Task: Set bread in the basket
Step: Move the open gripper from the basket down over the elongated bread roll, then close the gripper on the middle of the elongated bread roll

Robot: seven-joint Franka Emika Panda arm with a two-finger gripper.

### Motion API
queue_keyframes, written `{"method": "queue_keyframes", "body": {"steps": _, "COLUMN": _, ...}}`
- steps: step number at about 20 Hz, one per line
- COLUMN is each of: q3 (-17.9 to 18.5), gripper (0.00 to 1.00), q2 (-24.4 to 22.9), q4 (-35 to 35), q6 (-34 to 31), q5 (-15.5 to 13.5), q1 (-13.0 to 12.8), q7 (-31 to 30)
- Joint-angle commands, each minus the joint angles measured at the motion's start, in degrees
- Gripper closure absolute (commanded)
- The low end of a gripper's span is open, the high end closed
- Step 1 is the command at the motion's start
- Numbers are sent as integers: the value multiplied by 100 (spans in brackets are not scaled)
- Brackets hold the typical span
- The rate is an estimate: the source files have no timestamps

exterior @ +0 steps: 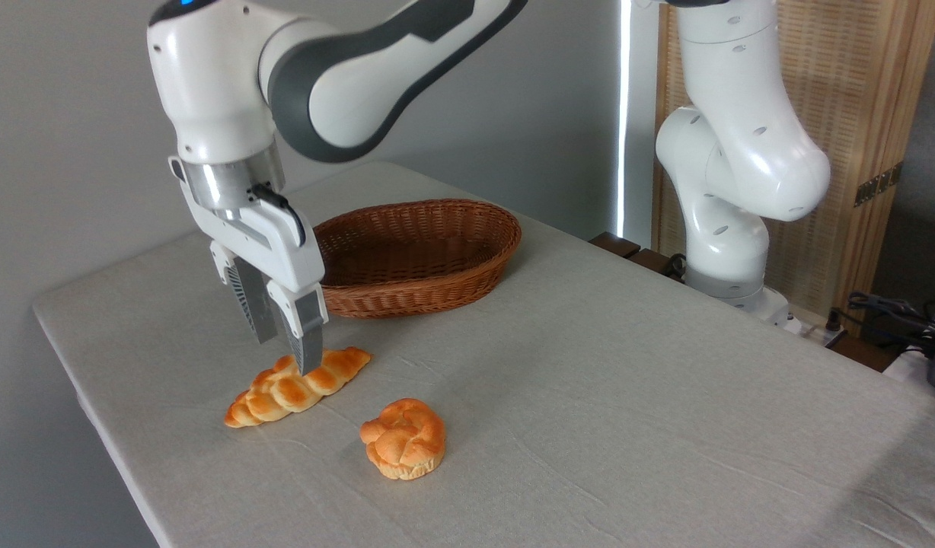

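A table (589, 396) draped in a pale grey cloth fills most of the view, its left corner near the wall and its far edge running up toward the right. The white robot arm (346, 68) reaches in from the upper right, its base (726, 251) standing off the table's far right edge. The basket (414, 255), an oval of reddish-brown wicker, sits near the far edge and holds nothing that can be seen. The gripper (285, 350) points straight down over the near left part of the table, just in front of the basket. Its two fingers stand wide apart, the front one overlapping the far end of the bread (285, 392); they hover above the loaf, not touching it. The bread lies flat on the cloth, slanting toward the left edge. A round knotted bun (404, 439) rests just beside it, nearer the front edge, not touching.
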Motion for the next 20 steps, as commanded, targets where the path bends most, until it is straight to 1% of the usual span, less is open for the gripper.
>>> {"method": "queue_keyframes", "body": {"steps": 1, "q3": -67, "gripper": 0, "q2": -51, "q4": -327, "q6": 193, "q5": -100, "q1": 14, "q7": -66}}
{"method": "queue_keyframes", "body": {"steps": 4, "q3": -76, "gripper": 0, "q2": 2, "q4": -494, "q6": 500, "q5": -82, "q1": 6, "q7": -66}}
{"method": "queue_keyframes", "body": {"steps": 5, "q3": -85, "gripper": 0, "q2": 28, "q4": -564, "q6": 632, "q5": -82, "q1": -64, "q7": -66}}
{"method": "queue_keyframes", "body": {"steps": 7, "q3": -102, "gripper": 0, "q2": 133, "q4": -670, "q6": 966, "q5": -117, "q1": -91, "q7": -83}}
{"method": "queue_keyframes", "body": {"steps": 10, "q3": -102, "gripper": 0, "q2": 125, "q4": -705, "q6": 1011, "q5": -328, "q1": -91, "q7": -75}}
{"method": "queue_keyframes", "body": {"steps": 14, "q3": -102, "gripper": 0, "q2": 134, "q4": -714, "q6": 1011, "q5": -337, "q1": -91, "q7": -66}}
{"method": "queue_keyframes", "body": {"steps": 15, "q3": -94, "gripper": 10, "q2": 134, "q4": -714, "q6": 1011, "q5": -337, "q1": -91, "q7": -66}}
{"method": "queue_keyframes", "body": {"steps": 17, "q3": -94, "gripper": 40, "q2": 134, "q4": -714, "q6": 1011, "q5": -337, "q1": -91, "q7": -40}}
{"method": "queue_keyframes", "body": {"steps": 18, "q3": -93, "gripper": 51, "q2": 134, "q4": -714, "q6": 1011, "q5": -337, "q1": -91, "q7": -31}}
{"method": "queue_keyframes", "body": {"steps": 19, "q3": -93, "gripper": 56, "q2": 134, "q4": -714, "q6": 1011, "q5": -337, "q1": -91, "q7": -22}}
{"method": "queue_keyframes", "body": {"steps": 20, "q3": -93, "gripper": 57, "q2": 134, "q4": -714, "q6": 1011, "q5": -329, "q1": -91, "q7": -31}}
